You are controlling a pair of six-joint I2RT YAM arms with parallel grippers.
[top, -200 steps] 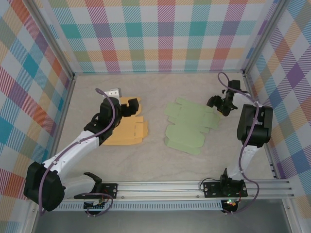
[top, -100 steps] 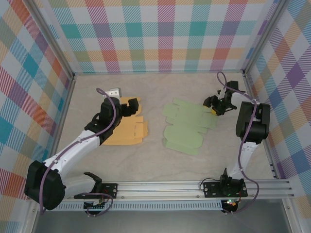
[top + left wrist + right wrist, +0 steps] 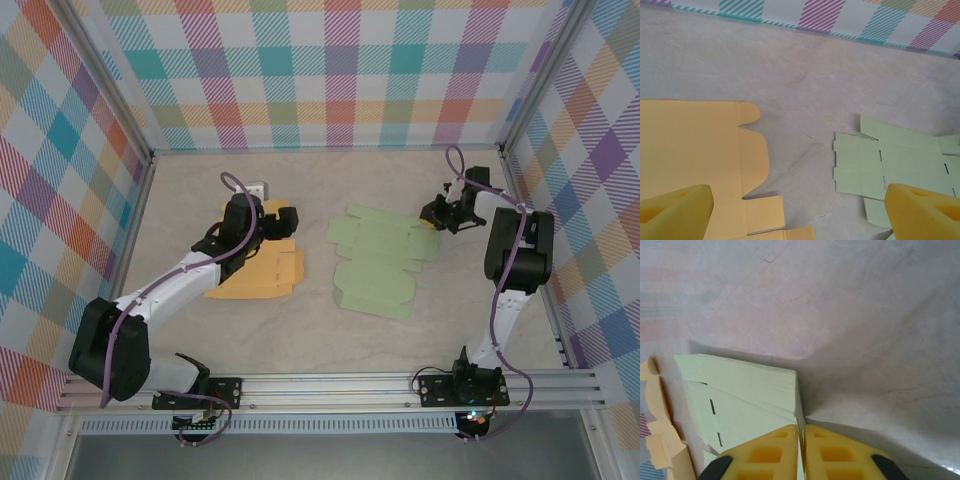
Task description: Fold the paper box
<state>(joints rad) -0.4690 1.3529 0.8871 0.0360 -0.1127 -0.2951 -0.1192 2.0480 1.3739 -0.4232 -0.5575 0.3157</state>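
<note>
The paper box [image 3: 378, 262] is a flat pale green cut-out lying mid-table, also seen in the left wrist view [image 3: 890, 160]. My right gripper [image 3: 437, 218] sits at its far right corner, shut on the edge of a green flap [image 3: 745, 390] that is lifted off the table; the yellow pads [image 3: 765, 455] press together on the thin card at the gripper's tip [image 3: 802, 432]. My left gripper [image 3: 280, 222] hovers open over the gap between the green sheet and an orange one, with nothing between its yellow fingers [image 3: 675, 212].
A second flat cut-out, orange [image 3: 262, 275], lies left of centre under the left arm, and shows at the lower left of the left wrist view [image 3: 690, 145]. Checked walls close the table on three sides. Bare tabletop [image 3: 300, 340] runs along the near side.
The right gripper has closed on the green flap's edge, and the green sheet has slid slightly left. The left gripper has moved right, toward the gap between the sheets.
</note>
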